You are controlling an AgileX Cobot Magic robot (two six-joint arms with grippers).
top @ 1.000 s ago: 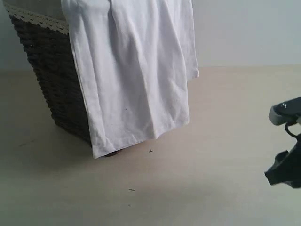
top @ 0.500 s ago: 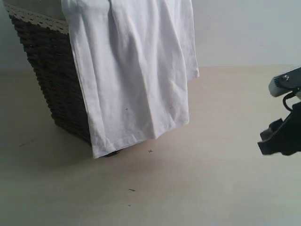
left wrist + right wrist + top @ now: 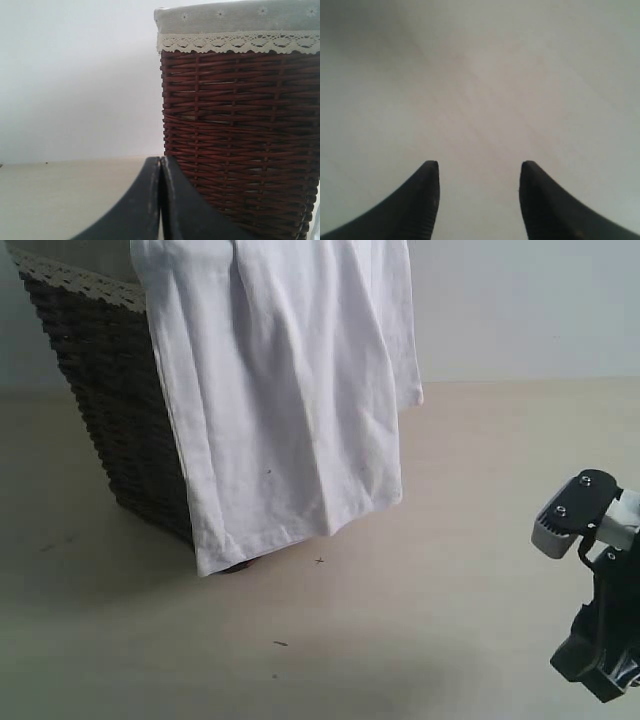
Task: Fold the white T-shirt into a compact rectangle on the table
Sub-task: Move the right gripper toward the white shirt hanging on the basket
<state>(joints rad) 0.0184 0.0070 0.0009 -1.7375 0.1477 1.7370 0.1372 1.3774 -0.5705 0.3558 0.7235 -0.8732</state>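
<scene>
The white T-shirt (image 3: 285, 400) hangs plain side out over the front of a dark wicker basket (image 3: 110, 410), and its lower hem reaches the table (image 3: 450, 490). My right gripper (image 3: 597, 665) hovers low at the far right, well away from the shirt. In the right wrist view it (image 3: 479, 167) is open, with only bare table (image 3: 485, 75) between its fingers. My left gripper (image 3: 160, 159) is shut on nothing and sits just beside the basket (image 3: 240, 140). It does not show in the exterior view.
The basket has a lace-trimmed cloth lining (image 3: 235, 42) at its rim. A few small dark specks (image 3: 280, 644) lie on the table in front of the shirt. A pale wall (image 3: 520, 300) stands behind the table.
My right arm has dropped lower and shifted slightly left in the exterior view. The shirt and basket have stayed where they were.
</scene>
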